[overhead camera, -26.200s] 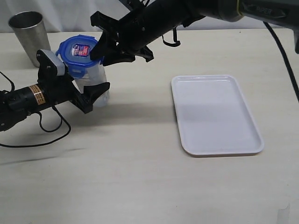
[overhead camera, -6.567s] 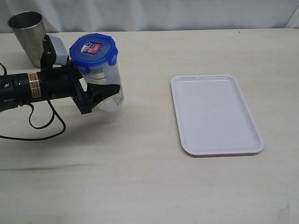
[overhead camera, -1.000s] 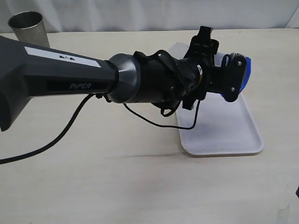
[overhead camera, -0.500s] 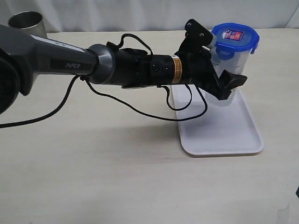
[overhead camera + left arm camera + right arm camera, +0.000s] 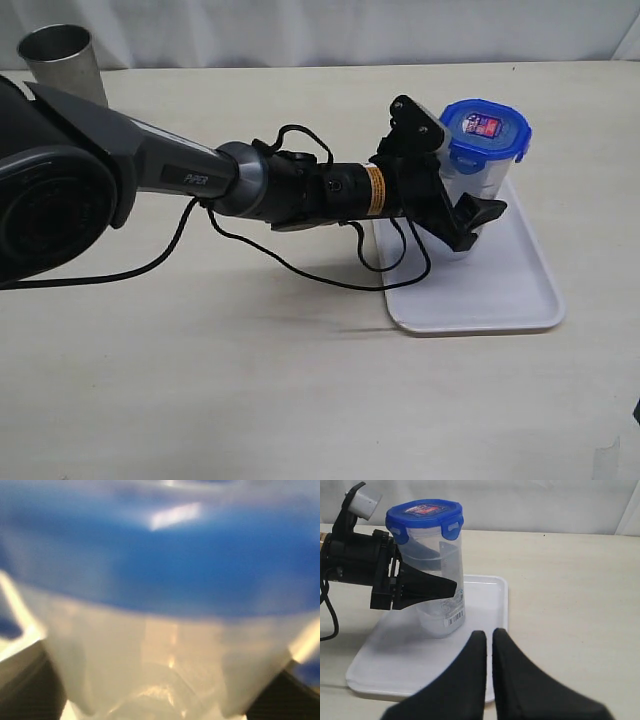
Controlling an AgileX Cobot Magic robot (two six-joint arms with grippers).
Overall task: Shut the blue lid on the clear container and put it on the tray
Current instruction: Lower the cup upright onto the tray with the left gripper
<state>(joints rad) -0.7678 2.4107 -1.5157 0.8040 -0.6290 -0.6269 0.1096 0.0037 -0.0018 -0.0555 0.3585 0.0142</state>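
Left gripper point(image 5: 458, 190) pinches one clear container point(image 5: 476, 182), one blue lid point(image 5: 485, 128) on, over one tray point(image 5: 500, 290); right gripper point(image 5: 487, 635) pressed together.

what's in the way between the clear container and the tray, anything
Nothing visible. The left gripper holds the clear container, blue lid on, upright over the tray's bare floor, base at or just above it. The metal cup stands far off.

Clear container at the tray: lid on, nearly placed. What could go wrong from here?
1. The clear container is upright in the left pincer over the tray; let go at a tilt, this tall, narrow shape may tip over.
2. The pincer's fingers sit tight against its wall, so pulling back before opening wide could drag it off the tray.
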